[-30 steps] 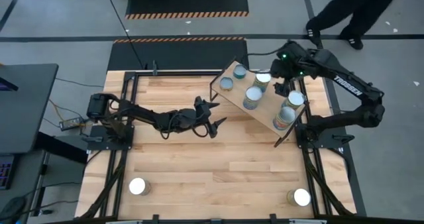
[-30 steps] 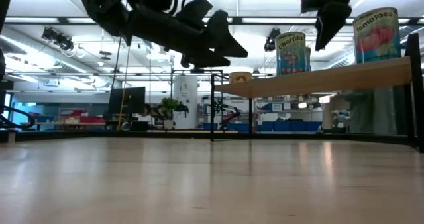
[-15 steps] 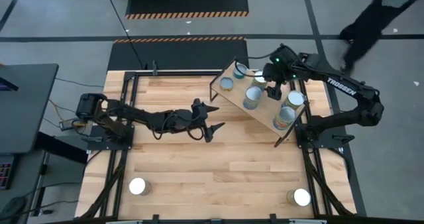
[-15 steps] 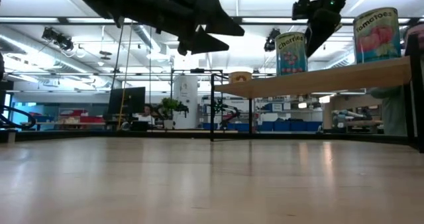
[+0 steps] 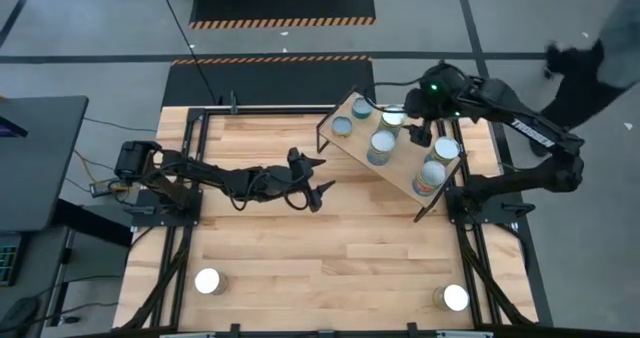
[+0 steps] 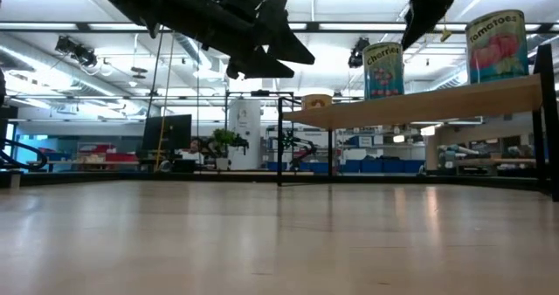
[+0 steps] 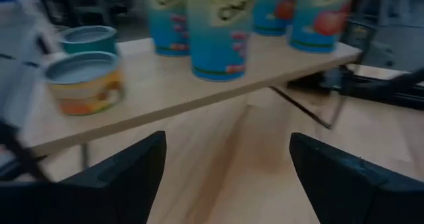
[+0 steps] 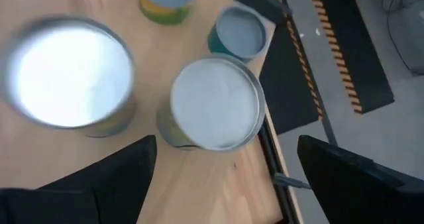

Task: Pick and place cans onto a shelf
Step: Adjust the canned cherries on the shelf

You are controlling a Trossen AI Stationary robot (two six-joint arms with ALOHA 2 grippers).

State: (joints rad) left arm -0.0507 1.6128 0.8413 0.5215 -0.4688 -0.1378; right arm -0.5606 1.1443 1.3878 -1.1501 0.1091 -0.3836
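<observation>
The shelf (image 5: 403, 166) stands at the table's far right and bears several cans, among them a Cherries can (image 6: 384, 68) and a Tomatoes can (image 6: 498, 46). Two more cans stand on the table near its front edge, one left (image 5: 209, 281) and one right (image 5: 455, 298). My left gripper (image 5: 322, 176) is open and empty, in the air to the left of the shelf, facing it (image 7: 165, 85). My right gripper (image 5: 420, 138) is open and empty above the shelf's far part, over a silver-topped can (image 8: 215, 105).
The shelf's thin black frame legs (image 6: 279, 142) stand on the tabletop. Black rails (image 5: 200, 178) run along the table's left and right sides. Bare plank surface (image 5: 320, 258) lies between the two front cans. A person (image 5: 590, 68) walks on the floor beyond the far right corner.
My left gripper has risen a little and drawn slightly toward the table's left. My right gripper has swung a little toward the left over the shelf, come back and risen. The can by my right gripper has shifted slightly to the left on the shelf; the other cans have stayed where they were.
</observation>
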